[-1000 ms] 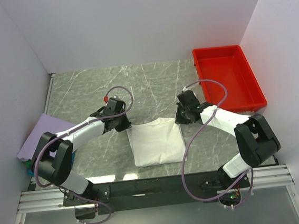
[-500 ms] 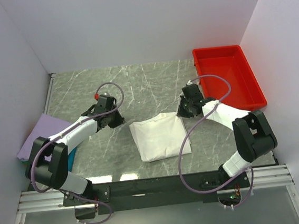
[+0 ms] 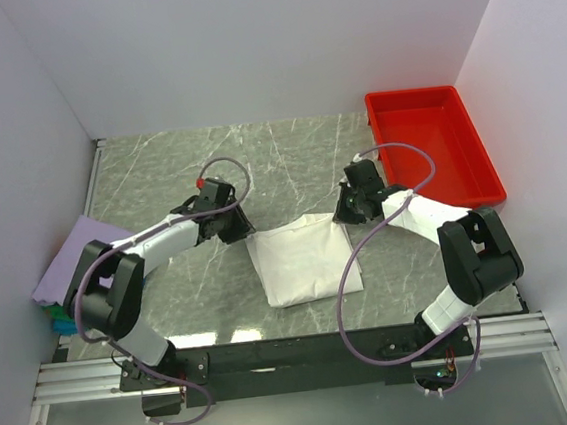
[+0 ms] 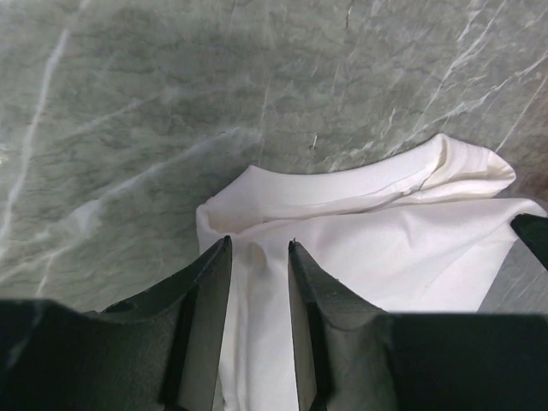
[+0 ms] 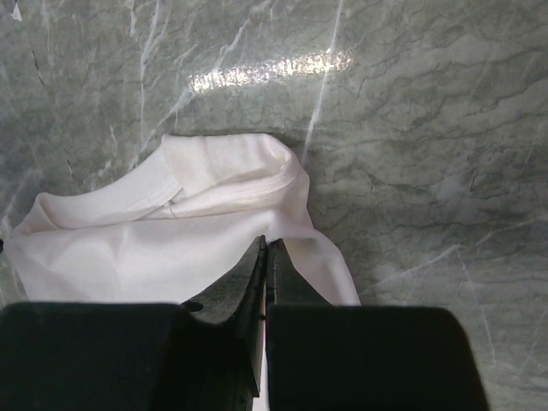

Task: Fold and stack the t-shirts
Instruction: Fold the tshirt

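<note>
So the right tool [image 5: 266, 244] had its two dark fingers squeezed flat together, basically no gap, tips sitting right on the edge of the white t-shirt [image 5: 154, 253]. Couldn't tell if any cloth was actually pinched in there. The shirt lay folded on the grey-green marble desk [image 5: 411, 128], with a thick rolled hem [image 5: 227, 184] bunched up just past the tips. A bright streak of glare [image 5: 270, 68] showed on the desk beyond the shirt.
</note>
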Controlling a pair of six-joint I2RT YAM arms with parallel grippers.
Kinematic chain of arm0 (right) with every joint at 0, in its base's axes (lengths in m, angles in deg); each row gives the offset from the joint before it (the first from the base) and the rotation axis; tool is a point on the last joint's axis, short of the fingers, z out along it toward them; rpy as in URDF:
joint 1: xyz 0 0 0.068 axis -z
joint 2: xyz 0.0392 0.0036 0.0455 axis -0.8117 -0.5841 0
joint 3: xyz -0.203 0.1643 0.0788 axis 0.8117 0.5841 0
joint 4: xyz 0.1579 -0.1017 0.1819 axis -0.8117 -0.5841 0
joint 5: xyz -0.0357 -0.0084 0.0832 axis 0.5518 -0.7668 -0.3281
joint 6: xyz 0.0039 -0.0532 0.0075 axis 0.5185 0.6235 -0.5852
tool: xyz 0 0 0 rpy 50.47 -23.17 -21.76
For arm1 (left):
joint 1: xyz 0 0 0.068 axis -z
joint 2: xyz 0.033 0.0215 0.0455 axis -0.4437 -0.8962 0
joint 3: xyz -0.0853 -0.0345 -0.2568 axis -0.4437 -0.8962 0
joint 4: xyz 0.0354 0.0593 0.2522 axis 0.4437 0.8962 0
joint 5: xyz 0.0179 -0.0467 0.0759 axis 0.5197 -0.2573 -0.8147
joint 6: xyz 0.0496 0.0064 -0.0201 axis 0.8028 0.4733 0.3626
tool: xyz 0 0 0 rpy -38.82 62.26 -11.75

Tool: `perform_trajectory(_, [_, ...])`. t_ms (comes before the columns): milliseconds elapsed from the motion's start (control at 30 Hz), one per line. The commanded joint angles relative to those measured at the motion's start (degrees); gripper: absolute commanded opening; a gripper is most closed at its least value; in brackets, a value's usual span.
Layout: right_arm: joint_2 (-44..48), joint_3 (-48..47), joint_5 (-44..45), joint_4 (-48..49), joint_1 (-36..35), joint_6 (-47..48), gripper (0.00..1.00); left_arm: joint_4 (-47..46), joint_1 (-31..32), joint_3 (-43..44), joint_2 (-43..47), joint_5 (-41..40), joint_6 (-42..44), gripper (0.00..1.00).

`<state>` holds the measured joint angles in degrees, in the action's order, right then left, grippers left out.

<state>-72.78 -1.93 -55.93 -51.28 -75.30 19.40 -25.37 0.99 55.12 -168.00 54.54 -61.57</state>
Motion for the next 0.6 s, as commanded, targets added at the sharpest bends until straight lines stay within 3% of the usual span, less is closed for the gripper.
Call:
perform_trajectory(0, [-0.20,-2.02,-0.36,1.92,0.21,0.18,0.00,-1.28,1.23,3.26,-1.68,0.27,-1.44,0.38])
perform_trajectory(167, [-0.11,-2.11,-0.19,1.66,0.29,0.19,0.00,-2.24,2.37,3.17,-1.95,0.62,-2.32,0.34])
perform_trajectory(267, [0.32,-2.02,-0.10,1.40,0.29,0.19,0.00,-2.16,2.99,3.17,-1.77,0.62,-2.15,0.24])
perform_trajectory(400, [1.11,-2.11,0.16,0.78,0.64,0.19,0.00,-0.84,3.08,2.56,-0.98,-0.52,-1.80,0.01])
perform_trajectory(567, [4.10,-1.49,0.52,0.16,1.44,-0.25,0.00,1.79,3.08,0.28,4.90,-3.07,-1.88,0.01])
